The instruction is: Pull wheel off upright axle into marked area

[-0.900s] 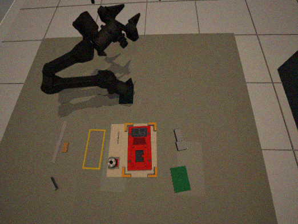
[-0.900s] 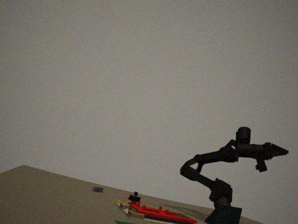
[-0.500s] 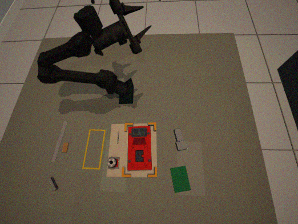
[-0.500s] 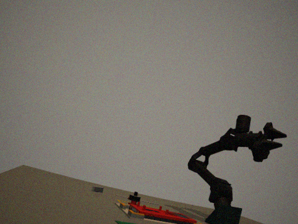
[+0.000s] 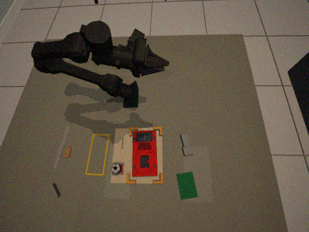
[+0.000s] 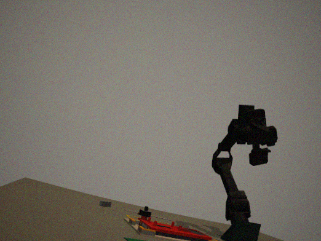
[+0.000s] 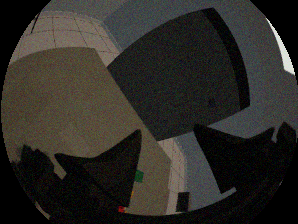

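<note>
Tabletop (image 5: 207, 97): broad olive surface carrying all parts, with wide bare stretches to the right and toward the near edge. Tiled floor on three sides.

Arm (image 5: 89, 71): folded high near the far-left corner, raised well above the parts, apparently to keep the approach path free.

Pincer (image 5: 160, 63): partly open, fingers apart, nothing between them; well apart from the wheel and touching nothing.

Cream base plate (image 5: 118, 148): flat at centre, holding the red chassis (image 5: 144, 154) inside orange corner brackets, presumably as a locating fixture.

Marked area (image 5: 97, 154): yellow-outlined rectangle just left of the base plate, nothing inside it; short transfer path from the axle.

Green plate (image 5: 186, 185), grey blocks (image 5: 187, 144), grey strip (image 5: 61, 146): well apart from the transfer path.

Wheel (image 5: 116, 168): seated on the upright axle at the base plate's near-left corner, just beside the chassis. Open room to its left; tighter clearance on the chassis side.
</note>
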Available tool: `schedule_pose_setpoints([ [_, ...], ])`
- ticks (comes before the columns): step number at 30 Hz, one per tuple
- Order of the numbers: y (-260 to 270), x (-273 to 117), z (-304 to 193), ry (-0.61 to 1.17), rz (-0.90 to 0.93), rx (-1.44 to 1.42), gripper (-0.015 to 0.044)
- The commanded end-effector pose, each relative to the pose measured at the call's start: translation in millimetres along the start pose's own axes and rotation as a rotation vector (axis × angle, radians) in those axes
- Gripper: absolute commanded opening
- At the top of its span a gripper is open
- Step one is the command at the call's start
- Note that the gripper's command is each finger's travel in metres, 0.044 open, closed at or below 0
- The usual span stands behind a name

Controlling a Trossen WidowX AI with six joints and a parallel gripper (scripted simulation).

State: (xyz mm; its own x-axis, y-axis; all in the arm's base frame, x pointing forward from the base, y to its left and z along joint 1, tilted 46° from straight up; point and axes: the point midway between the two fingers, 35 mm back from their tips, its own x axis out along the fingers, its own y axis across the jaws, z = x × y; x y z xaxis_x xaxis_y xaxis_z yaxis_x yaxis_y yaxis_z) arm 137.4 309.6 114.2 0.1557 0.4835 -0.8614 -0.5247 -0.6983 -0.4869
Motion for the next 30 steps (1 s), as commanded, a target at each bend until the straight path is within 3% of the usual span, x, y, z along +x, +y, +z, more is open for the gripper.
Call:
schedule_pose_setpoints([
  [1, -6.9, 1.4, -41.4, 0.134, 0.04, 0.267, 0.03],
  [17, 25.6, -24.3, -221.7, 0.779, 0.074, 1.335, 0.03],
  [24, 54.3, -52.6, -284.0, 1.097, -0.019, 1.723, 0.03],
  [30, 87.9, -91.0, -338.1, 1.47, -0.2, 2.049, 0.03],
])
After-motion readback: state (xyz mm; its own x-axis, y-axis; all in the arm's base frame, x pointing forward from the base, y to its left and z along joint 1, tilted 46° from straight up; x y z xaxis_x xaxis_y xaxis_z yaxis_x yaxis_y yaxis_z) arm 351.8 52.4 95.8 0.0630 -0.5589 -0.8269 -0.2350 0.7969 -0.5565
